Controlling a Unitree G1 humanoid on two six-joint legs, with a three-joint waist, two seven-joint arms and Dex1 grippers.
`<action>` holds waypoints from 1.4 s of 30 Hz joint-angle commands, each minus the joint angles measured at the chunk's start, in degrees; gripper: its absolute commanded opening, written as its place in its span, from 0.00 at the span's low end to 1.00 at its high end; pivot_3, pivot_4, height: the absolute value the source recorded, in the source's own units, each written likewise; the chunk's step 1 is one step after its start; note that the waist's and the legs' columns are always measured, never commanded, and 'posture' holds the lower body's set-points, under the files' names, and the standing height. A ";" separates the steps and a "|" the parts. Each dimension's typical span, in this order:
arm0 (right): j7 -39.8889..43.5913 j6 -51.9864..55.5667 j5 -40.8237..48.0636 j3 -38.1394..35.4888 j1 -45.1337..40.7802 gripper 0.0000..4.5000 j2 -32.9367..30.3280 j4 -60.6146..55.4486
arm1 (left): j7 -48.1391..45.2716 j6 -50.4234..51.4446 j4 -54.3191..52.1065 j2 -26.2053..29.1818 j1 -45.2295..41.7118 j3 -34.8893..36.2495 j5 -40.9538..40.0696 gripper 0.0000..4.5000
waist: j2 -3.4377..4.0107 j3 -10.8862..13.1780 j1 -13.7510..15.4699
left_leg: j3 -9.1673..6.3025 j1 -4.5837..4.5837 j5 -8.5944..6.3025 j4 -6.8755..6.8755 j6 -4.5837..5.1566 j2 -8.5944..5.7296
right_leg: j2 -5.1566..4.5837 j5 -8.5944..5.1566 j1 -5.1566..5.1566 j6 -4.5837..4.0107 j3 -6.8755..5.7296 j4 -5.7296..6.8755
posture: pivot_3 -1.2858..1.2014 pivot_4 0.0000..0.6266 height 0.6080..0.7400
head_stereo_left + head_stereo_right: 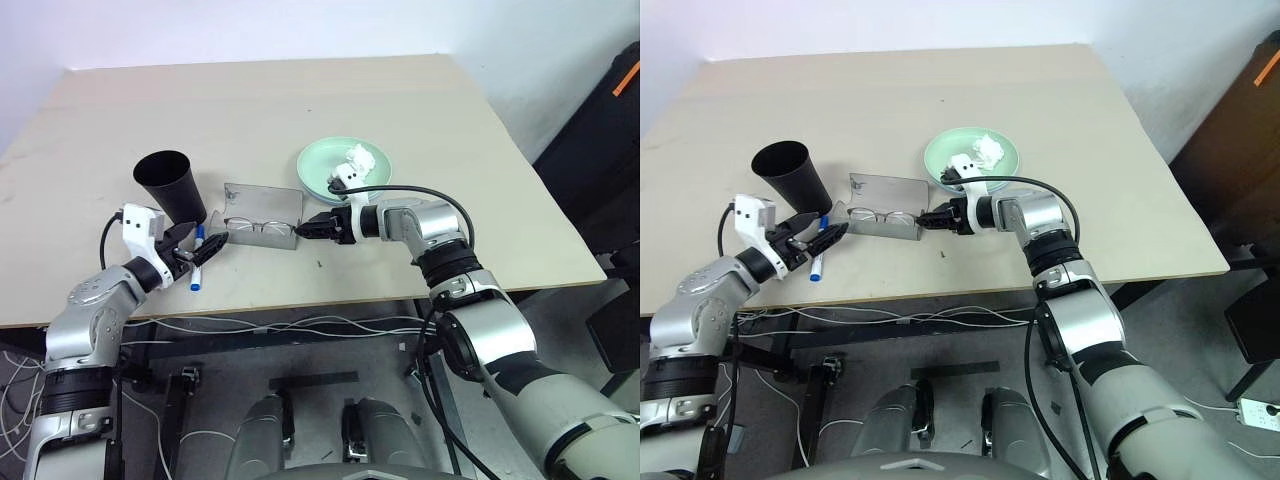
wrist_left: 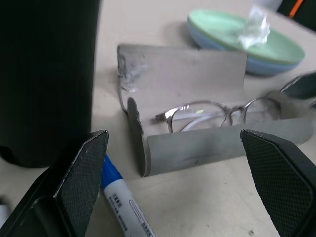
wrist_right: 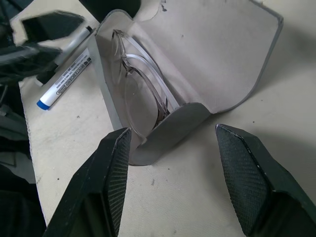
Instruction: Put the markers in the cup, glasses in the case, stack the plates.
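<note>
Head views, left to right: black cup (image 1: 170,183) stands upright at the left of the tabletop (image 1: 300,100), mouth open, likely kept there to take the markers. Left gripper (image 1: 193,247) sits low just right of the cup base, jaws spread wide, holding nothing, with the blue marker (image 1: 198,262) lying flat right under it; my read is it is lining up to pick that marker. Left wrist view shows the same marker between the jaws, on the tabletop, not gripped. Second marker, black cap (image 3: 83,34), lies beside the blue one, seen in the right wrist view.

Next right: grey case (image 1: 262,220), lid up and open. Glasses (image 1: 255,226) already lie inside the trough, so that step looks done except closing the lid. Right gripper (image 1: 312,226) hovers at the case's right end, jaws about half open, empty, straddling the end of the case without a clear touch; probably steadying the case or about to shut the lid.

Further right, behind the right gripper: green plate (image 1: 345,166) sits on top of the blue plate (image 2: 266,66), already stacked. Crumpled tissue (image 1: 358,158) rests on the green plate.

Counts: one cup, two markers (both outside the cup), one case, one pair of glasses, two plates, one tissue, two grippers.
</note>
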 commanded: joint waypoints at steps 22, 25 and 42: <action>0.06 2.44 1.64 3.01 3.16 0.63 -0.24 -9.08 | -3.46 3.97 7.00 -0.48 -9.08 -4.99 5.48 1.00 | -0.01 0.00 0.20 | 0.00 0.02 0.01 0.02 0.00 -0.01 | 0.00 0.01 0.04 0.01 0.00 0.01 | 0.52 0.24 1.00; -0.13 2.54 1.84 2.95 3.41 0.63 -0.22 -9.58 | -4.89 5.36 6.91 -0.42 -9.69 -5.62 5.38 1.00 | -0.01 0.00 0.24 | 0.00 0.03 0.01 0.02 0.00 -0.01 | 0.00 0.01 0.04 0.01 0.00 0.01 | 0.52 0.24 1.00; -0.07 6.94 3.97 2.24 5.13 0.63 -1.03 -14.60 | -12.37 17.82 -3.24 2.87 -9.18 -5.02 -0.56 1.00 | -0.02 0.01 0.20 | -0.01 0.03 0.01 0.02 0.00 -0.02 | -0.01 0.01 0.03 0.01 0.01 0.00 | 0.52 0.24 1.00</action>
